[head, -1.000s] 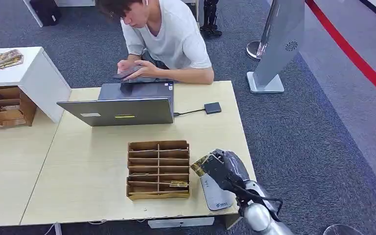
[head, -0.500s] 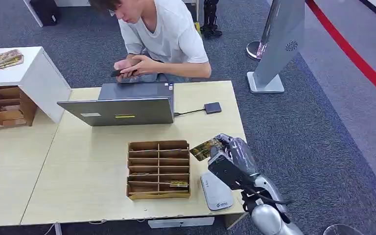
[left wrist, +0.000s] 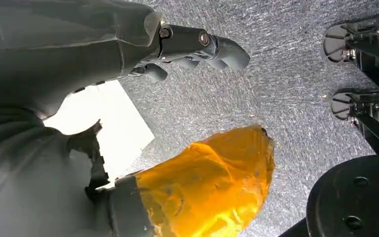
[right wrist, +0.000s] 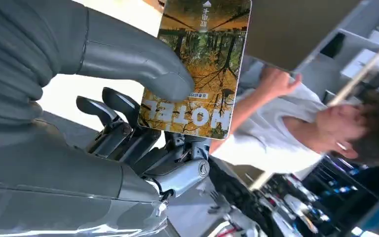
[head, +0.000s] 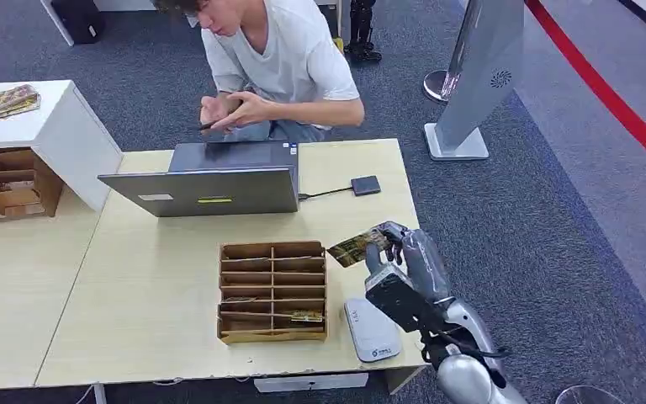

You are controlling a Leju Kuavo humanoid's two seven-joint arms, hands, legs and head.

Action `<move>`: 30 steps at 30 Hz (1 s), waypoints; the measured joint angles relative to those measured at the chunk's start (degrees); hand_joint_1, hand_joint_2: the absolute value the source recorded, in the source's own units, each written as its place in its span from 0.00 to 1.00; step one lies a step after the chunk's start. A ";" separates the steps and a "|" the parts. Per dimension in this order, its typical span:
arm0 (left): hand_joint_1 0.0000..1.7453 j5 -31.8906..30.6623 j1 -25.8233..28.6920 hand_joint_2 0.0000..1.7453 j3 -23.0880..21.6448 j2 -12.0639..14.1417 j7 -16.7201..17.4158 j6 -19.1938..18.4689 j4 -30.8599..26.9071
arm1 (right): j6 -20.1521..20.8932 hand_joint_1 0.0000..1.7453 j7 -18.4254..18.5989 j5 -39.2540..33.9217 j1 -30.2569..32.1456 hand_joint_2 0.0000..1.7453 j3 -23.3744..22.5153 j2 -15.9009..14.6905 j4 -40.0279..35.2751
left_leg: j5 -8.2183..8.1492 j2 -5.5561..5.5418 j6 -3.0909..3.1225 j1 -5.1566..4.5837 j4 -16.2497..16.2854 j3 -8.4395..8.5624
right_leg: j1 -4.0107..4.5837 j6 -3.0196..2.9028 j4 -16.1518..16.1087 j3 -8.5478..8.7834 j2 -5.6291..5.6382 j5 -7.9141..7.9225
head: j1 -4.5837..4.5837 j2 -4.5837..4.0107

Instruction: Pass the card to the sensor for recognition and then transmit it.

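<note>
Two pale tables [head: 160,278] — perhaps grey carpet [head: 538,219]

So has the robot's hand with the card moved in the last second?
Yes. The right hand has carried the card almost straight up off the grey sensor.

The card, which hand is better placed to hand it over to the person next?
The right hand: it already holds the card above the table, raised off the sensor. The left hand hangs over carpet, holding nothing.
</note>
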 joint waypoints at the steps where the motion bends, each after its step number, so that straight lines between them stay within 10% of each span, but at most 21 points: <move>1: 0.00 0.00 0.00 0.00 0.02 0.00 0.00 0.00 0.00 | 0.00 1.00 0.00 0.00 0.00 1.00 0.00 0.00 0.00 | 0.00 0.00 0.00 0.00 0.00 0.00 | 0.00 0.00 0.00 0.00 0.00 0.00 | 0.00 0.00; 6: 0.00 -0.35 0.23 0.00 0.22 -0.02 -1.45 1.01 0.00 | -1.38 1.00 -1.49 0.37 0.06 1.00 0.00 -0.74 -2.69 | 0.00 0.00 0.00 -0.02 0.00 0.00 | -0.01 0.00 -0.01 0.00 0.00 0.00 | 0.02 0.00; 7: 0.00 -10.43 -0.86 0.00 -1.01 -4.86 -3.31 17.10 -3.72 | -2.58 1.00 -1.22 2.69 1.87 1.00 -0.86 -1.20 -5.58 | 0.10 -0.17 0.17 -0.30 0.04 0.03 | -0.29 0.03 -0.08 -0.18 -0.16 0.01 | 0.00 0.00; 8: 0.00 -20.66 -5.47 0.00 -5.49 -13.62 6.54 54.38 -5.99 | -2.69 1.00 -0.83 7.35 5.18 1.00 -3.00 -1.18 -11.46 | 0.33 -0.75 0.43 -0.39 0.02 -0.41 | -0.40 0.25 -0.01 -0.14 -0.76 0.08 | 0.00 0.00; 9: 0.00 -21.16 -8.04 0.00 -7.80 -18.80 5.57 69.76 -7.81 | -3.98 1.00 -5.14 8.76 7.16 1.00 -4.88 -1.18 -16.44 | 0.30 -0.42 0.47 -0.47 0.06 -0.35 | -0.45 0.39 -0.08 -0.19 -0.43 0.26 | -0.11 0.00; 12: 0.00 -20.05 -8.29 0.00 -8.33 -19.42 4.00 61.92 -9.27 | -5.88 1.00 -8.25 5.25 7.64 1.00 -7.32 -1.18 -18.68 | 0.31 -0.40 0.47 -0.47 0.07 -0.32 | -0.46 0.40 -0.08 -0.21 -0.41 0.27 | -0.11 0.00; 30: 0.00 -19.65 -9.00 0.00 -8.52 -20.96 2.71 60.28 -10.64 | -2.77 1.00 -12.37 3.58 8.37 1.00 -11.63 -0.90 -21.64 | 0.31 -0.37 0.47 -0.42 0.04 -0.35 | -0.40 0.40 -0.06 -0.23 -0.38 0.26 | -0.11 0.00</move>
